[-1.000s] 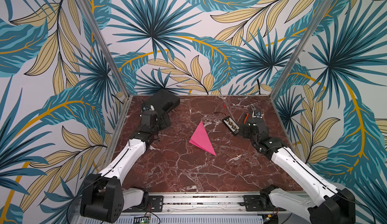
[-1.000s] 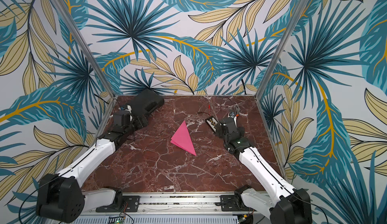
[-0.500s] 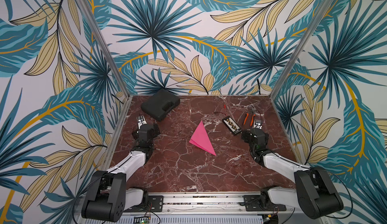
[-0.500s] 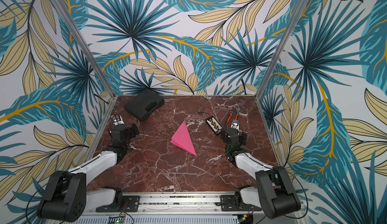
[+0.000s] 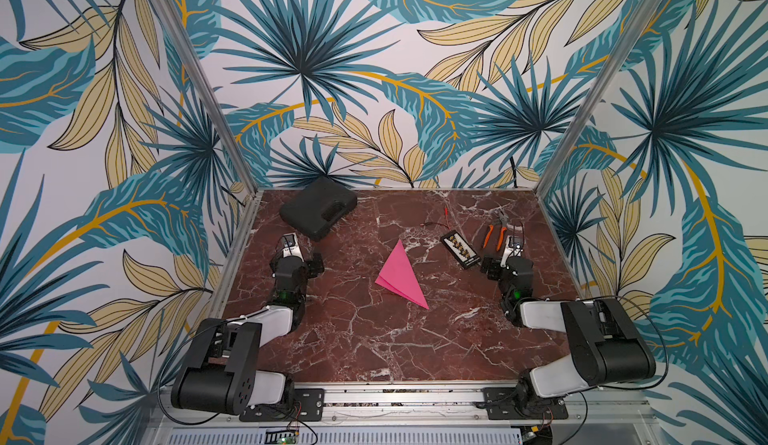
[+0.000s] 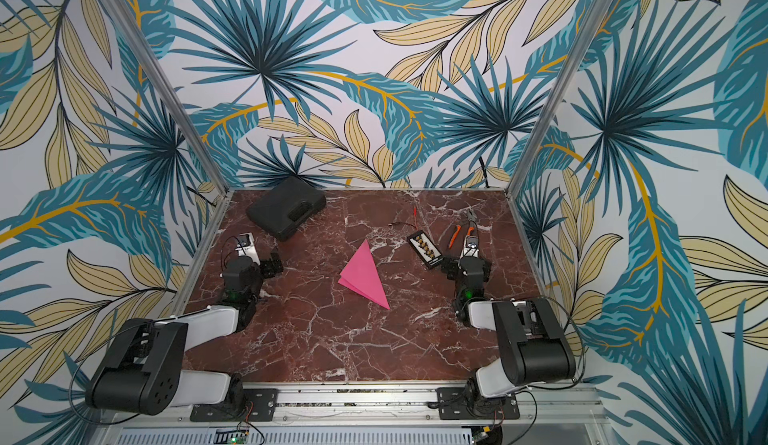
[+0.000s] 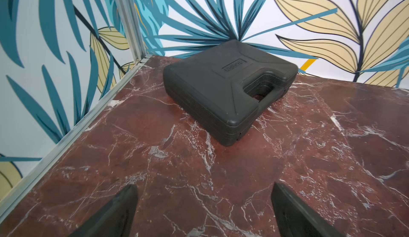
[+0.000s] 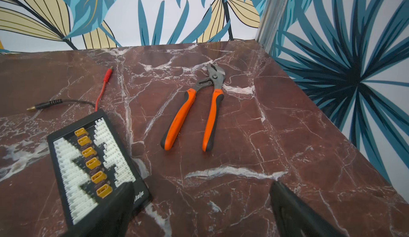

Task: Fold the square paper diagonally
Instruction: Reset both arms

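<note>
Claws, two, both spread wide and empty. Of these, left claw (image 7: 203,189) faces the far wall, with a black moulded plastic carry case (image 7: 228,87) ahead of it and apart. Likewise right claw (image 8: 202,187). One of its fingers overlaps the near corner of a black connector board with yellow and white sockets (image 8: 93,158), contact not determinable. Orange-handled pliers (image 8: 192,109) lie ahead, apart.

Task item: bright pink square paper (image 5: 400,274), flat as a two-layer triangle in the middle of the red-brown marbled tabletop (image 5: 353,339), between the arms. It lies inboard of each claw and outside both wrist views. Long axis: far apex to a near tip leaning toward the right arm's side. Neither claw is clearly nearer, and either would have to swing inward to reach it. Judged: diagonal fold already made.

Change against a second ago: both arms, then stretched toward case and board, now sit folded back near their bases. Paper unmoved. Claws equally wide.
</note>
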You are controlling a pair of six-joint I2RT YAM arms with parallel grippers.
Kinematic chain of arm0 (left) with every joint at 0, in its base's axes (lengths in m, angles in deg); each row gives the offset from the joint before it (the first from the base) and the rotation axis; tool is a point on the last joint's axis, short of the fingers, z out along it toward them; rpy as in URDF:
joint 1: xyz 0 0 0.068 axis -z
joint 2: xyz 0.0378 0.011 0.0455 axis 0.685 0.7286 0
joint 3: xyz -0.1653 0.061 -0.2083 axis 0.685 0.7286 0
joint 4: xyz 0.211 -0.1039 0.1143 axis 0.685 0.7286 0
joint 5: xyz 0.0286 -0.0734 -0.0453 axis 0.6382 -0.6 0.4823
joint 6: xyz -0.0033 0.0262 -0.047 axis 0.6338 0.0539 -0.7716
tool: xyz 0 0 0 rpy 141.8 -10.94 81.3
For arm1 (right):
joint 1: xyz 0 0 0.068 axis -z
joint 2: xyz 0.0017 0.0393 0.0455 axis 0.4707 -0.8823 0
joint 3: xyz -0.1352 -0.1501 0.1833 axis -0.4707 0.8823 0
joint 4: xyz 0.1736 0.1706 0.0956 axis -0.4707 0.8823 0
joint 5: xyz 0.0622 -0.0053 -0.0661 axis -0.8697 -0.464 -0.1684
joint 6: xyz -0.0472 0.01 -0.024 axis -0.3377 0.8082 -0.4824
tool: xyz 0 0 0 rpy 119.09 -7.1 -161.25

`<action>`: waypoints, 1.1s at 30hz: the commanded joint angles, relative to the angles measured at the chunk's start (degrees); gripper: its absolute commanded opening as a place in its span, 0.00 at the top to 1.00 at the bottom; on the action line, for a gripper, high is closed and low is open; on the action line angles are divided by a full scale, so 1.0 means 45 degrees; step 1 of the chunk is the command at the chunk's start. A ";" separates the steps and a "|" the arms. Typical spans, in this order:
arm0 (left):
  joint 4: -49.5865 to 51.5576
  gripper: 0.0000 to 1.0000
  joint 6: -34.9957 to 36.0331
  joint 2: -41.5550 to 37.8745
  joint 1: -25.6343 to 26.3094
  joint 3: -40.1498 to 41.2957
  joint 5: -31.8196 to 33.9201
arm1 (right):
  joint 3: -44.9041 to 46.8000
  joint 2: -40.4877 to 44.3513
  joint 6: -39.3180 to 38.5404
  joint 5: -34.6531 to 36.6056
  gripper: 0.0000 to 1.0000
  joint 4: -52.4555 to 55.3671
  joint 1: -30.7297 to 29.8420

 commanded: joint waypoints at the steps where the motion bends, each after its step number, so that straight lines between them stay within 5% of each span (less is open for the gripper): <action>1: -0.1587 0.00 0.0490 -0.0232 -0.0051 0.0604 -0.0728 | -0.0112 0.0135 0.0204 -0.0677 0.00 -0.0308 0.0024; 12: -0.3334 0.00 0.0768 -0.0794 0.0098 0.1833 -0.0766 | -0.0113 0.0144 0.0193 -0.0667 0.01 -0.0269 0.0029; 18: -0.1357 0.00 0.1632 -0.1992 0.0058 0.1615 -0.0176 | -0.0131 0.0144 0.0201 -0.0667 0.00 -0.0257 0.0026; 22: -0.3035 0.00 0.2392 -0.0819 -0.0082 0.1594 -0.0005 | -0.0117 0.0142 0.0201 -0.0681 0.01 -0.0260 0.0029; 28: -0.8494 0.00 0.3023 0.3420 -0.0109 0.1831 -0.0389 | -0.0116 0.0144 0.0195 -0.0677 0.01 -0.0267 0.0025; 33: -0.5965 0.00 0.2365 0.2839 -0.0607 0.1107 -0.0605 | -0.0122 0.0144 0.0209 -0.0670 0.01 -0.0259 0.0016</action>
